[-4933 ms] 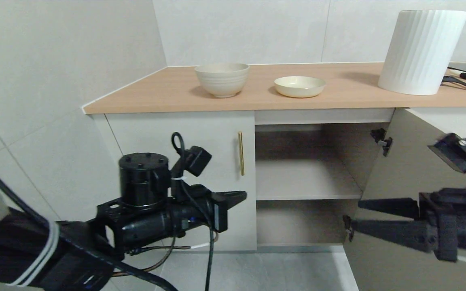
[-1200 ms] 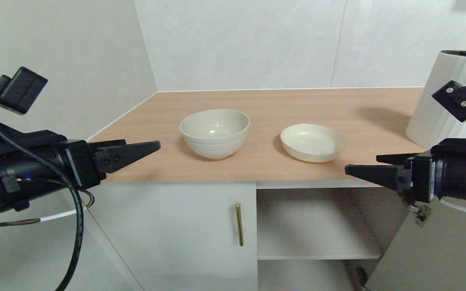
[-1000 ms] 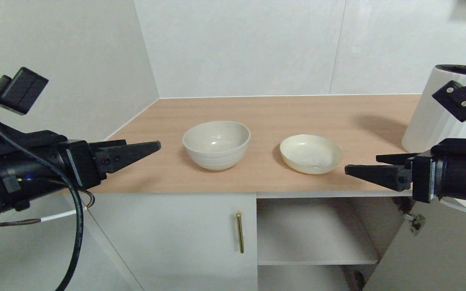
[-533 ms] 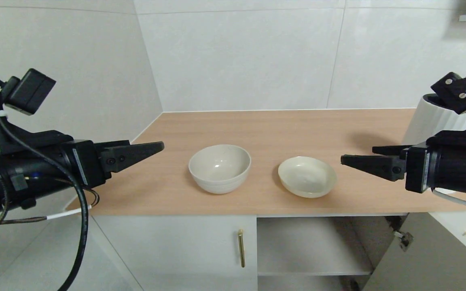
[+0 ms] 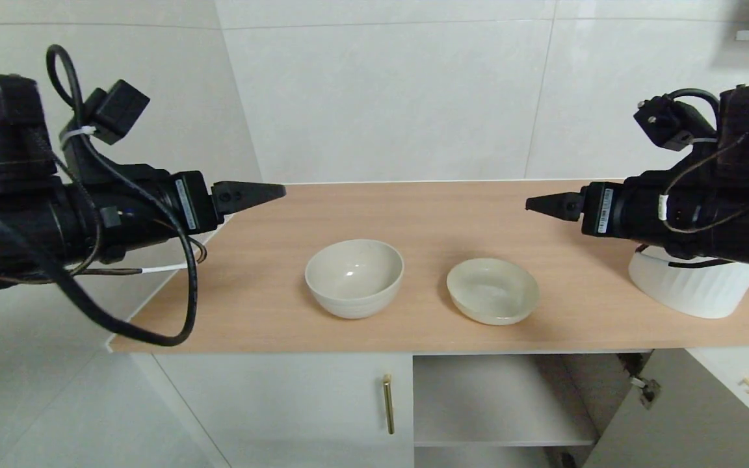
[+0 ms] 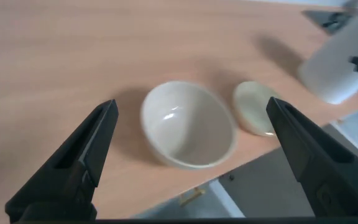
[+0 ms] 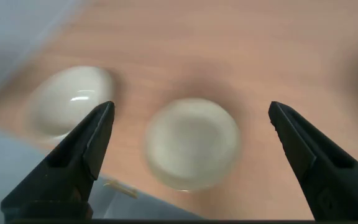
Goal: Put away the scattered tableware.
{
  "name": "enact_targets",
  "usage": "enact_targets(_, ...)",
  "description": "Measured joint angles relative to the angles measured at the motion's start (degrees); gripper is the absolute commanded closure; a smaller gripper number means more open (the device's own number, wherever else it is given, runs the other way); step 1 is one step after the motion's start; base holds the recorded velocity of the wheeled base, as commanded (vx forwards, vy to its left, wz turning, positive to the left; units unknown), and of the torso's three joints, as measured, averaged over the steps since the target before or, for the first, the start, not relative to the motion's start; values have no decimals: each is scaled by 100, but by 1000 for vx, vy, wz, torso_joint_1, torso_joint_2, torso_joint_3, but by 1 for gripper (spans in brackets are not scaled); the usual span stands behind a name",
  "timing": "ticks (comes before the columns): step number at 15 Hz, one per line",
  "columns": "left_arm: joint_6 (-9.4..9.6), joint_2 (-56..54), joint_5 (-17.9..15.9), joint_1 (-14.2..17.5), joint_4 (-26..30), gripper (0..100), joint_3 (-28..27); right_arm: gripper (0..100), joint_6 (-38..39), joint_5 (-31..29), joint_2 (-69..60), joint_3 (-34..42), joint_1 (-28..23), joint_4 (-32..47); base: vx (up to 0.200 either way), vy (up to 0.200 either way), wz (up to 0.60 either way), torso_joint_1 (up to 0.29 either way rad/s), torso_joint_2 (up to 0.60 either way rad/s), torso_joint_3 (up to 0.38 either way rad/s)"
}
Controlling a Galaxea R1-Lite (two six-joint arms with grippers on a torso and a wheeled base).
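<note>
A deep cream bowl (image 5: 354, 278) and a shallow cream dish (image 5: 493, 290) stand side by side near the front of the wooden countertop (image 5: 439, 214). My left gripper (image 5: 280, 190) hovers above the counter to the left of the bowl, pointing toward the middle. In the left wrist view the left gripper (image 6: 191, 106) is open, with the bowl (image 6: 188, 134) and dish (image 6: 257, 115) below it. My right gripper (image 5: 529, 203) hangs above and right of the dish. Seen from its own wrist, the right gripper (image 7: 190, 109) is open over the dish (image 7: 192, 143), the bowl (image 7: 70, 99) beside it.
A white ribbed container (image 5: 693, 286) stands on the counter at the right, under my right arm. Below the counter, the cabinet's right door (image 5: 673, 416) hangs open onto a bare shelf (image 5: 498, 409). The left door with its gold handle (image 5: 387, 404) is shut. Tiled walls close the left and back.
The head camera has risen, so the counter sits lower in the picture. Both arms have lifted higher above the counter, and the grippers have turned edge-on.
</note>
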Motion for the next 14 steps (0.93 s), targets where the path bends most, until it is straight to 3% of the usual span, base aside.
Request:
enact_targets(2,-228,383,13,68,852,0,-505,0,104,2,199,-205,-2,330,0,0,0,0,0,0)
enact_targets(4,-818,661,0,107,1707,0,-1125,0,304,35,352,-278,12,501,0,0,0,0,0,0)
enact_targets(5,-961,772,-5,113,1952,0,-1359,0,390,28,416,-334,26,568,0,0,0,0,0,0)
enact_targets(9,-1041,1284,59,-17,2372,0,-1818,0,413,-202,691,-642,34,1134,0,0,0,0,0,0)
enact_targets(11,-1084,1687,523,-168,2410,0,-1971,0,412,-271,829,-719,39,1170,0,0,0,0,0,0)
enact_targets(13,-1092,2149,1257,-304,2422,0,-2146,0,413,-277,923,-739,37,1169,0,0,0,0,0,0)
enact_targets(14,-1092,2348,1408,-391,2422,0,-2208,0,412,-279,953,-741,37,1162,0,0,0,0,0,0)
